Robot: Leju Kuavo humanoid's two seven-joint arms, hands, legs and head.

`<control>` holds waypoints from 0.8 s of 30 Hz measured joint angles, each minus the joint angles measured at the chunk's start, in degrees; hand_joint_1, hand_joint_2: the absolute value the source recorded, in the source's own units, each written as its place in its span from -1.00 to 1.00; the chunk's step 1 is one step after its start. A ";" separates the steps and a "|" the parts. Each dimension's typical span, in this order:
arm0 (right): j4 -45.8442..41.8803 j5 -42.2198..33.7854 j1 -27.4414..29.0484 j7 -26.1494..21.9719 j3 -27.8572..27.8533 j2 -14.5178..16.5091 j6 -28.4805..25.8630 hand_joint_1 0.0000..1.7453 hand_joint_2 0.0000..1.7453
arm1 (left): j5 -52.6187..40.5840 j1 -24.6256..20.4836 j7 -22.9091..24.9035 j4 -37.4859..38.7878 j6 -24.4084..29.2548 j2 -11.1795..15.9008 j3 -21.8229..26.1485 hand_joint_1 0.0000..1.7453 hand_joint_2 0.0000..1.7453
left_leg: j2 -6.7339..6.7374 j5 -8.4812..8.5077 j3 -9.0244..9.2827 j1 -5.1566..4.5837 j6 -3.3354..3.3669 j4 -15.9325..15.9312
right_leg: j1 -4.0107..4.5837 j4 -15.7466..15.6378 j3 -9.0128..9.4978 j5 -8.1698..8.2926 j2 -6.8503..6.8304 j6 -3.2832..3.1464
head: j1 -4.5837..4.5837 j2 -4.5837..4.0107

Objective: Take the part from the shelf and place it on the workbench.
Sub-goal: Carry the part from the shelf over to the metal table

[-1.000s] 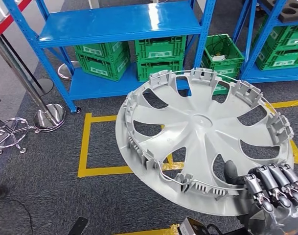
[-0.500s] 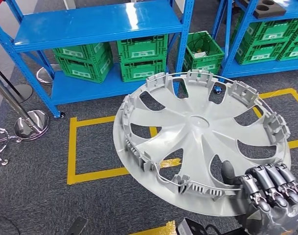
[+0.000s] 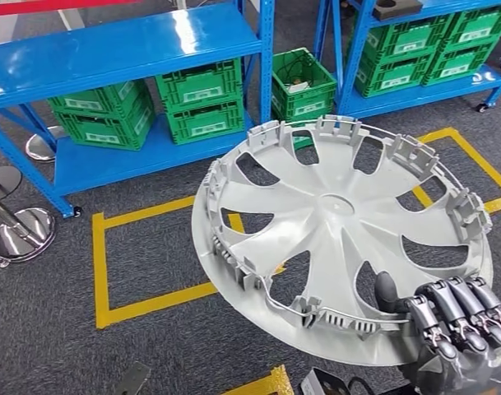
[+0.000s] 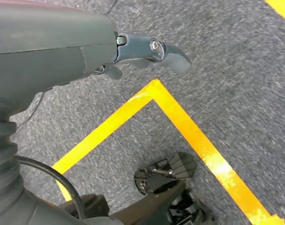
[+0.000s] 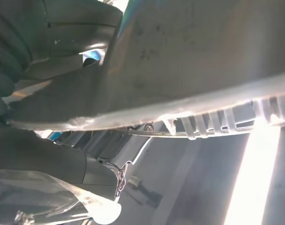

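Observation:
The part is a large silver-grey wheel cover (image 3: 335, 222) with spoke-shaped openings, a clip-lined rim and a wire ring. It hangs tilted above the carpet, inner side up. My right hand (image 3: 452, 321) grips its near right rim, the thumb through an opening and the fingers curled over the edge. The right wrist view shows the wheel cover's rim (image 5: 204, 56) close up above my right hand (image 5: 45, 154). In the left wrist view my left hand (image 4: 63, 47) hangs over the carpet with its fingers (image 4: 151, 49) stretched out and nothing in it.
A blue shelf (image 3: 111, 49) stands ahead at the left with green crates (image 3: 201, 99) on its lower level. Another green crate (image 3: 303, 82) sits on the floor beside a second blue shelf (image 3: 344, 58). Yellow floor tape (image 3: 99, 271) marks rectangles. A chrome post base (image 3: 20, 230) stands far left.
The whole scene has slid left in the picture, so the camera has turned right. The wheel cover stays in my right hand in the same grip.

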 joint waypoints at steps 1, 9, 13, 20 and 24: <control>-0.06 0.00 0.01 -0.13 -0.11 0.02 0.00 1.00 1.00 | 0.00 0.03 -0.06 0.00 0.01 0.01 0.00 -1.00 1.00 | -0.88 -1.65 -0.78 0.10 -0.27 2.28 | -0.15 -0.10 0.19 0.19 0.46 -0.28 | -0.09 0.00; -0.28 0.02 0.19 -1.19 -0.99 0.12 0.00 1.00 1.00 | -0.17 0.30 -0.27 0.01 0.11 0.03 -0.33 -1.00 1.00 | -5.49 -0.17 -0.56 0.32 0.45 3.55 | -0.05 -0.04 0.39 0.40 5.32 -0.45 | -0.08 0.00; -0.84 0.02 0.63 -1.49 -1.37 0.33 0.00 1.00 1.00 | -0.65 0.13 -0.30 0.00 0.43 -0.25 -0.58 -1.00 1.00 | -7.24 0.80 1.33 0.17 1.55 -1.57 | -0.60 -0.13 -0.79 0.97 7.41 1.03 | -0.13 0.00; -1.43 -0.05 1.16 -1.48 -1.85 0.38 0.00 1.00 1.00 | -0.92 0.16 -0.29 -0.04 0.76 -1.03 -0.93 -1.00 1.00 | -2.42 1.21 1.79 0.32 2.26 -3.16 | -0.34 15.37 -9.03 -6.13 1.71 2.48 | 0.23 0.00; -1.48 -0.01 1.39 -1.48 -2.06 0.38 0.00 1.00 1.00 | -0.94 -0.04 -0.29 -0.04 0.77 -1.41 -0.96 -1.00 1.00 | -0.12 0.90 2.01 0.13 1.78 -2.97 | -0.19 4.47 -2.79 -0.57 -0.41 2.39 | 0.25 0.00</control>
